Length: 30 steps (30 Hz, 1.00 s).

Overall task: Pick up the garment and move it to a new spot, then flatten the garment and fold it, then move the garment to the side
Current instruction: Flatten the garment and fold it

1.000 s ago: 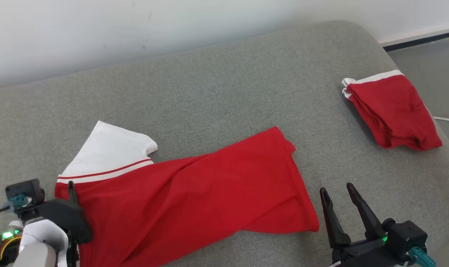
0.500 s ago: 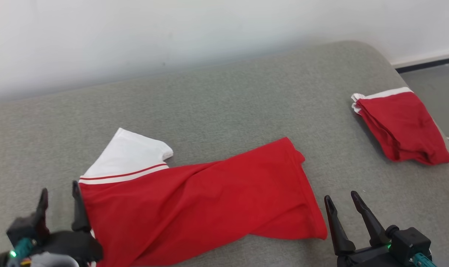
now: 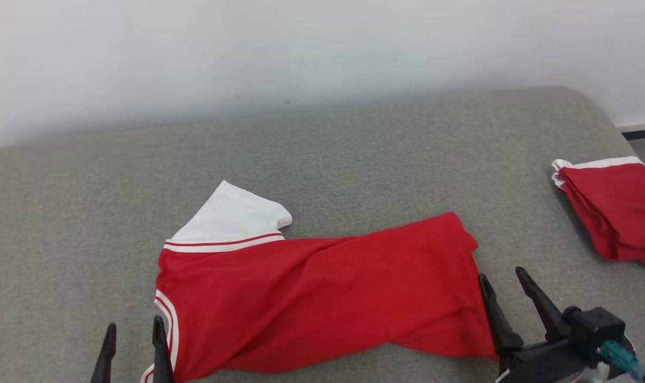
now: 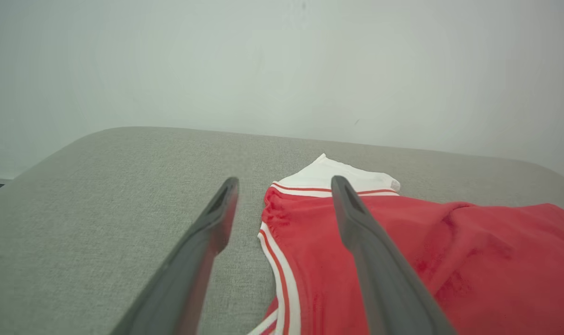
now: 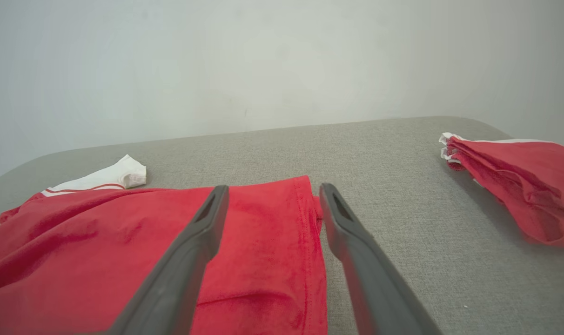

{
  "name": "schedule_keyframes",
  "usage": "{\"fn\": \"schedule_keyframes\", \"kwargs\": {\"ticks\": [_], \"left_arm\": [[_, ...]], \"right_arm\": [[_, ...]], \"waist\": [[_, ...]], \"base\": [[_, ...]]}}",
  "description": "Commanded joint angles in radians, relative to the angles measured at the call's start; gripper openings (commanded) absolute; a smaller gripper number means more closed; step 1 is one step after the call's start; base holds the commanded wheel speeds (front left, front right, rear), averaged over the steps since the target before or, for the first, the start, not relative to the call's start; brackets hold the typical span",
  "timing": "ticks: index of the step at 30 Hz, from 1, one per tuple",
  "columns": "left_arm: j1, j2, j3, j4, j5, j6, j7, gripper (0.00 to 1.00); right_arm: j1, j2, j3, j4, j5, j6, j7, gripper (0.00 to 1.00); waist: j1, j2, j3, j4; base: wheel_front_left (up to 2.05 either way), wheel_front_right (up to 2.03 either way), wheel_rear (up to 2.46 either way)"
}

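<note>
The garment (image 3: 322,298), red with a white sleeve and white-striped trim, lies spread and wrinkled across the middle of the grey cushion (image 3: 354,149). At its left end my left gripper (image 3: 133,324) stands open, one finger over bare cushion and the other by the striped edge. In the left wrist view the left gripper (image 4: 285,179) holds nothing, and the garment (image 4: 403,242) lies under its right finger. My right gripper (image 3: 501,274) is open at the garment's right hem. Seen from the right wrist, the right gripper (image 5: 274,186) straddles that hem of the garment (image 5: 124,232) with nothing held.
A second red garment (image 3: 615,213), folded with white trim, lies at the cushion's right edge and appears as the folded garment (image 5: 519,181) in the right wrist view. A pale wall runs behind the cushion. Bare cushion stretches behind and to the left of the spread garment.
The head camera has shifted, sliding the whole scene down and to the right. My left gripper has drawn back from the garment's left edge toward the bottom of the view and now stands open.
</note>
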Motion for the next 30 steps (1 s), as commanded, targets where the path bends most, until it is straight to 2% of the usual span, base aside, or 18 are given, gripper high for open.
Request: {"fn": "schedule_keyframes", "kwargs": {"ticks": [1, 5, 10, 17, 20, 30], "left_arm": [[0.024, -0.009, 0.003, -0.008, 0.012, -0.009, -0.003, 1.0], [0.028, -0.025, 0.013, 0.007, 0.026, -0.031, -0.003, 1.0], [0.004, -0.036, 0.029, 0.033, 0.039, -0.053, -0.003, 1.0], [-0.018, -0.043, 0.019, 0.047, 0.06, -0.073, -0.003, 1.0], [-0.026, -0.045, 0.013, 0.042, 0.064, -0.082, -0.003, 1.0], [-0.056, -0.048, -0.021, 0.038, 0.072, -0.103, -0.003, 1.0]], "right_arm": [[-0.016, -0.01, -0.003, 0.004, 0.007, -0.002, 0.019, 1.0], [-0.066, -0.015, -0.035, 0.027, 0.052, -0.002, 0.113, 1.0], [-0.145, -0.02, -0.073, 0.094, 0.092, -0.002, 0.306, 1.0], [-0.268, 0.003, -0.137, 0.188, 0.082, -0.002, 0.546, 1.0], [-0.323, 0.015, -0.177, 0.225, 0.069, -0.002, 0.615, 1.0], [-0.471, 0.033, -0.278, 0.352, 0.011, -0.002, 0.736, 1.0]], "waist": [[0.0001, 0.0, -0.009, 0.021], [0.0001, 0.0, -0.011, 0.042], [0.0001, 0.0, -0.008, 0.063], [0.0001, 0.0, 0.018, 0.095], [0.0001, 0.0, 0.036, 0.11], [0.0001, 0.0, 0.11, 0.162]], "base": [[0.0, 0.0, 0.0], [0.0, 0.0, 0.0], [0.0, 0.0, 0.0], [0.0, 0.0, 0.0], [0.0, 0.0, 0.0], [0.0, 0.0, 0.0]]}}
